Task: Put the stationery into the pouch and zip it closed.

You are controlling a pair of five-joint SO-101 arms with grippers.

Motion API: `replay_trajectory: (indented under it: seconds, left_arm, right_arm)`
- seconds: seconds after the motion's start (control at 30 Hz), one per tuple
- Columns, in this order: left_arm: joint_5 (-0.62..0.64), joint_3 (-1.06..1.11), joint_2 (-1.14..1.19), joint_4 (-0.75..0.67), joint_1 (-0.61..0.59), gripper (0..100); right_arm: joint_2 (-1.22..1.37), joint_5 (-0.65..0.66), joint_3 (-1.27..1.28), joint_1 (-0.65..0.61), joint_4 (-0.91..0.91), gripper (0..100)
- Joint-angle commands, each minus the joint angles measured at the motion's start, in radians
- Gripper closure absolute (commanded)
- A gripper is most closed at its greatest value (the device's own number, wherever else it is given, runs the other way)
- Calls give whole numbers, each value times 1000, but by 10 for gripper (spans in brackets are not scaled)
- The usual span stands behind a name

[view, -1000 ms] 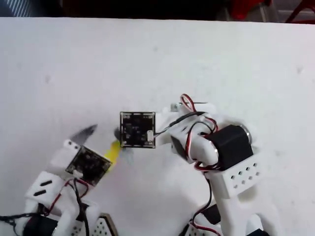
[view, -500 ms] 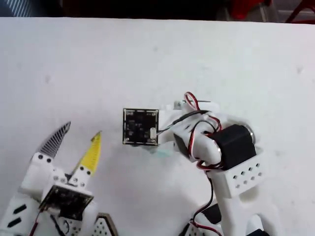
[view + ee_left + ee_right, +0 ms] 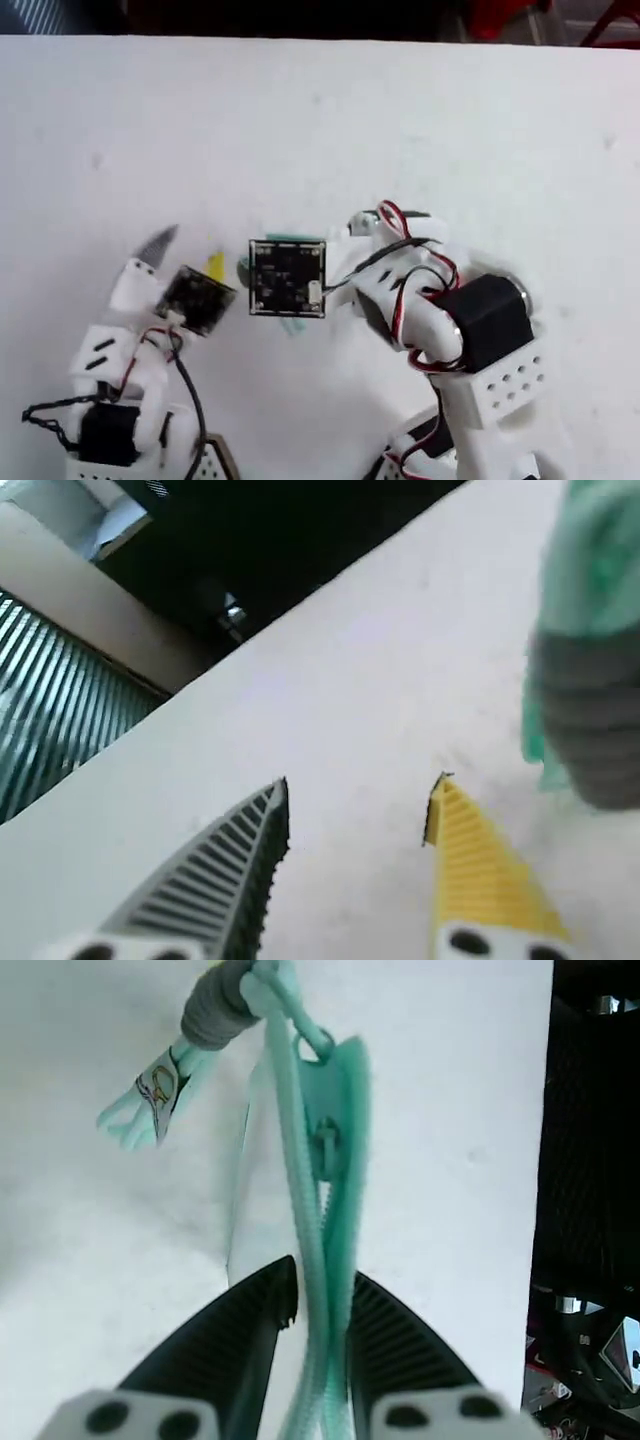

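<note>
Right tool [image 3: 322,1275] pinches pouch [image 3: 340,1090] zipper edge; left tool [image 3: 362,780] gapes nearby.

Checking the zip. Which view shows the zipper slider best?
Right wrist view: the zipper slider sits clear on the pouch, beyond the right gripper. The high view shows teal slivers of pouch; the left wrist view, a green blur.
</note>
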Motion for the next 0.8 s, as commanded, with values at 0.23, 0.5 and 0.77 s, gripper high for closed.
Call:
replay_trajectory:
  seconds: [0.23, 0.5, 0.77]
  left_arm:
    - [199, -38, 7, 3, 168, 759]
    - [245, -170, 7, 153, 300, 758]
    - [285, -175, 7, 52, 366, 758]
  right_arm:
    - [28, 6, -48, -7, -35, 981]
    - [28, 9, -48, -10, -36, 981]
    - [19, 8, -52, -51, -15, 981]
